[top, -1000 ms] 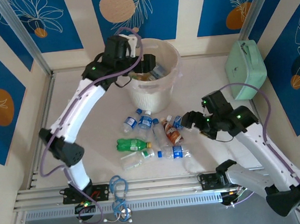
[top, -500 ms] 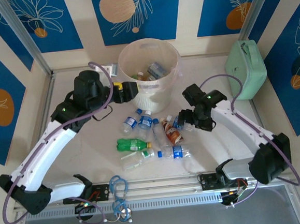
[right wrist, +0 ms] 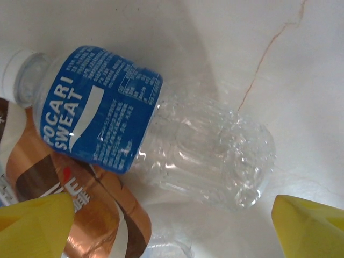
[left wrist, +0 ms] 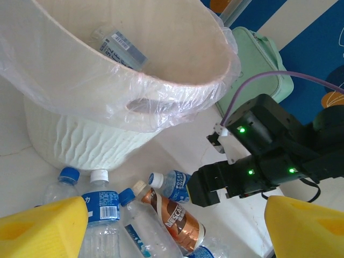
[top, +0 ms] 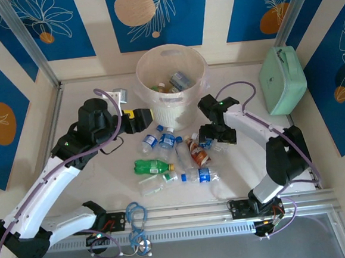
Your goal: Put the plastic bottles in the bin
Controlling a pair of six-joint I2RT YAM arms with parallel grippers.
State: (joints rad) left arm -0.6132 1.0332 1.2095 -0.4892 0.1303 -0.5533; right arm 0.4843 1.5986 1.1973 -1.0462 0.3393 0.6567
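The bin (top: 172, 114) stands at the back centre with several bottles (top: 178, 81) inside; one lies against its inner wall (left wrist: 118, 48). More plastic bottles lie in a cluster in front: a green one (top: 152, 165), a brown-labelled one (top: 197, 153), blue-labelled ones (top: 166, 140). My left gripper (top: 140, 116) hangs open left of the bin, above the cluster, nothing between its yellow fingers (left wrist: 43, 226). My right gripper (top: 212, 139) is open low over a clear blue-labelled bottle (right wrist: 97, 123) beside the brown one (right wrist: 80, 209); its yellow fingertips (right wrist: 309, 223) straddle the clear base without touching.
A mint-green case (top: 283, 79) sits at the back right against the wall. A coiled cable (top: 136, 218) lies on the front rail. The small metal piece (top: 119, 95) left of the bin is my left gripper's camera. Patterned walls close in the table on three sides.
My left arm drew back from over the bin and swung down to its left. My right gripper sank lower over the bottle cluster and opened wider.
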